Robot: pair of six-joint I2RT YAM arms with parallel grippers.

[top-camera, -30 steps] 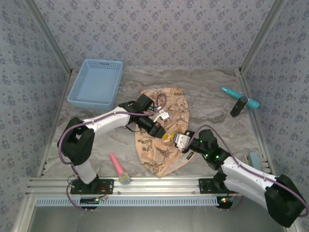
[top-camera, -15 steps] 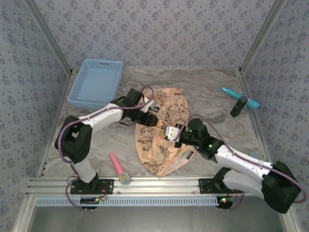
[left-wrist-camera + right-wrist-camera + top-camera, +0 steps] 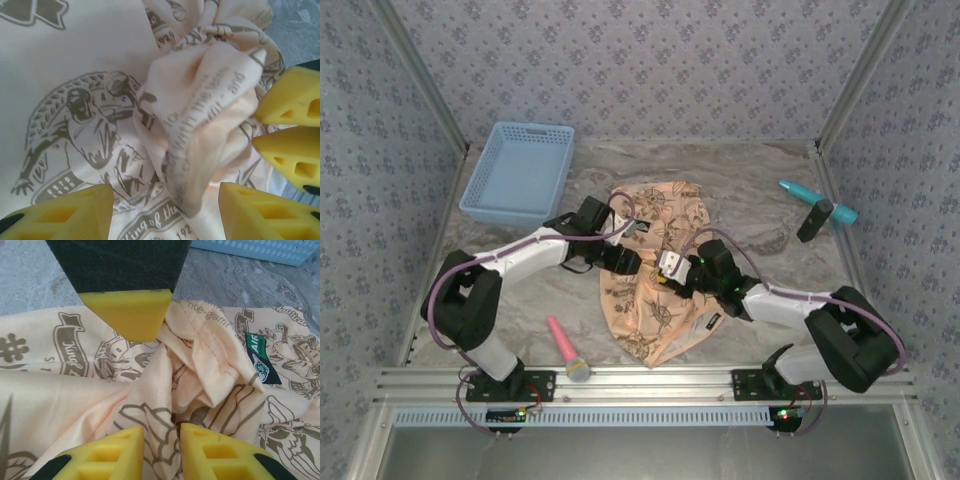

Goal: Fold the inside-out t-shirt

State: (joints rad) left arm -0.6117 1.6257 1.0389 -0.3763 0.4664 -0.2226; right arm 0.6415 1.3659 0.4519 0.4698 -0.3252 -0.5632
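Note:
The inside-out t-shirt (image 3: 655,285) lies crumpled at the table's middle, peach-tan with dark brown emblems. My left gripper (image 3: 628,258) sits low over its left side and is open. In the left wrist view a loose bunched fold (image 3: 210,125) rises between its wide-apart yellow fingers (image 3: 65,212); the left gripper (image 3: 167,215) pinches nothing. My right gripper (image 3: 670,268) faces it from the right. In the right wrist view the right gripper (image 3: 162,455) is narrowly open, a ridge of the t-shirt (image 3: 165,390) lying loose in the slot. A green label (image 3: 260,362) shows on the cloth.
A light blue basket (image 3: 518,172) stands at the back left. A pink tool with a grey head (image 3: 566,350) lies near the front rail. A teal tool and a black block (image 3: 817,212) lie at the back right. Walls close in on three sides.
Both grippers have gone from shut to open and let go of the bunched cloth. The left gripper has backed off to the left; the right arm has dropped lower over the shirt.

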